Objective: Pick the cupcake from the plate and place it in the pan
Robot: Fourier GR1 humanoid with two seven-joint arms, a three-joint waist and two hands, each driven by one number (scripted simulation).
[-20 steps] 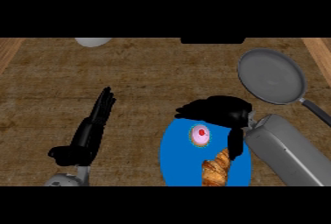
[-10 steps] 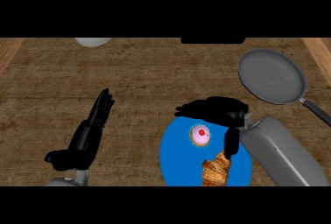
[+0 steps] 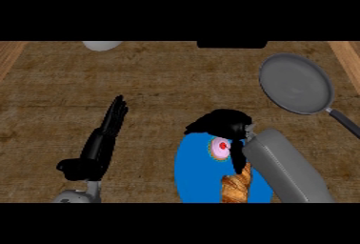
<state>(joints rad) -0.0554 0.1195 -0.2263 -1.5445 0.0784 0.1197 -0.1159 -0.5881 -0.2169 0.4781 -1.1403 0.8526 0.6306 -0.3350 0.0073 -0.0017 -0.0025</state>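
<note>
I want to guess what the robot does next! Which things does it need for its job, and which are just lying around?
For the job:
small pink-frosted cupcake
round blue plate
round grey metal pan
black right hand, over the plate's far edge

Just lying about:
golden-brown croissant on the plate
pale round object at the far edge
black left hand, resting open

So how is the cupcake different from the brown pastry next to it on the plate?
The cupcake is round, with pink-and-white icing and a red dot on top; the brown pastry is long, golden-brown and ridged. The cupcake sits higher up the blue plate, right beside the right hand; the pastry lies lower, reaching the view's bottom edge. Both rest on the same plate.
</note>
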